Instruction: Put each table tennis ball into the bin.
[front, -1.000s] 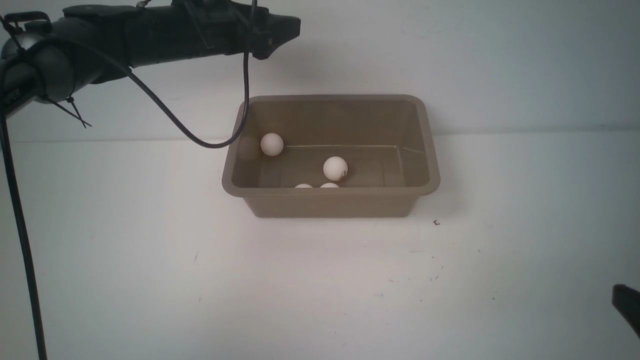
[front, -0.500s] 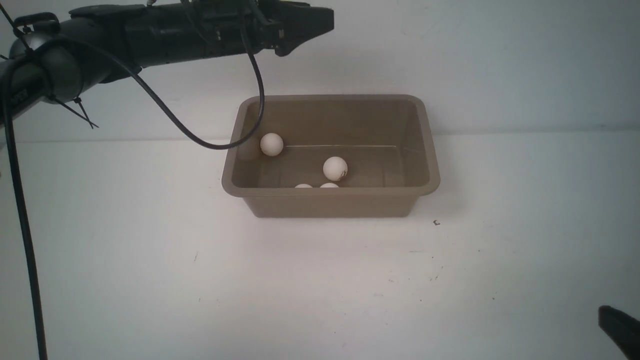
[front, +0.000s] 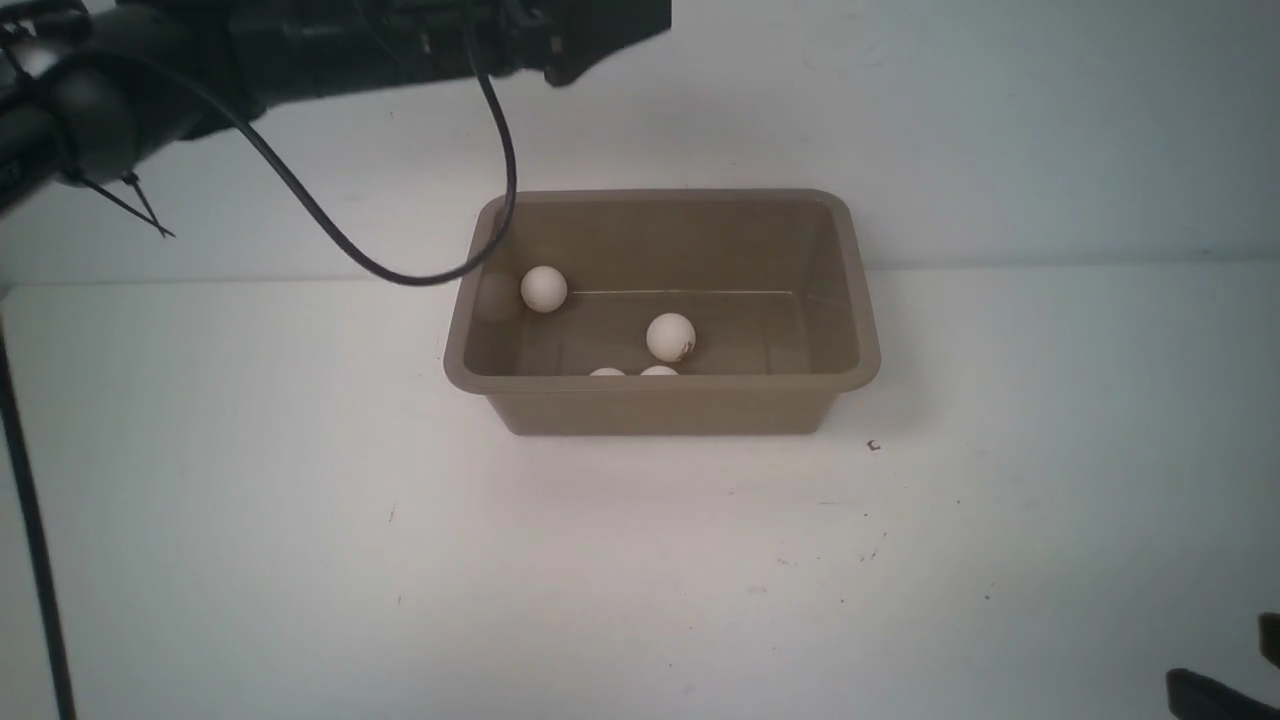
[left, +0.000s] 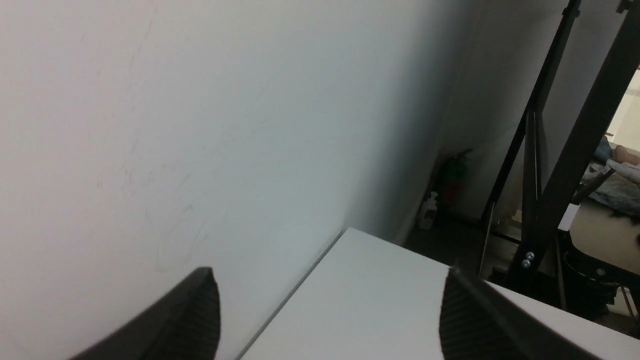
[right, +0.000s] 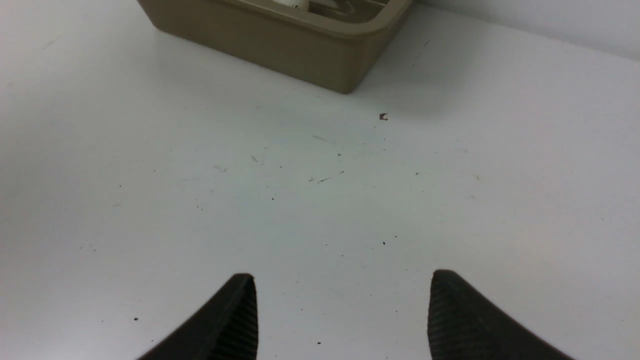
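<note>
Taupe plastic bin (front: 660, 405) on the white worktop (front: 400, 560), well ahead of the right hand (right: 342, 315) and off to its left. Below and beyond the left hand (left: 330, 310) as seen from the front, that hand raised high near the wall (left: 175, 125).

Four off-white balls inside the bin: one ball (front: 544, 288) at the back corner nearest the left arm (front: 300, 45), touching or almost touching the side wall; a second ball (front: 670, 337) with a small dark mark, near the middle of the floor; a third ball (front: 607, 372) and a fourth ball (front: 659, 371) close beside each other against the front wall, only their tops showing over the rim.

Left hand spread wide, nothing between the fingers (left: 190, 315), only wall and a worktop corner beyond them.

Right hand low over bare worktop at the near right edge, fingers (right: 230, 320) apart and empty, a tiny dark speck (right: 383, 117) on the surface between hand and bin.

Black cable (front: 400, 270) drooping from the left arm, crossing in front of the bin's rim at the corner.
</note>
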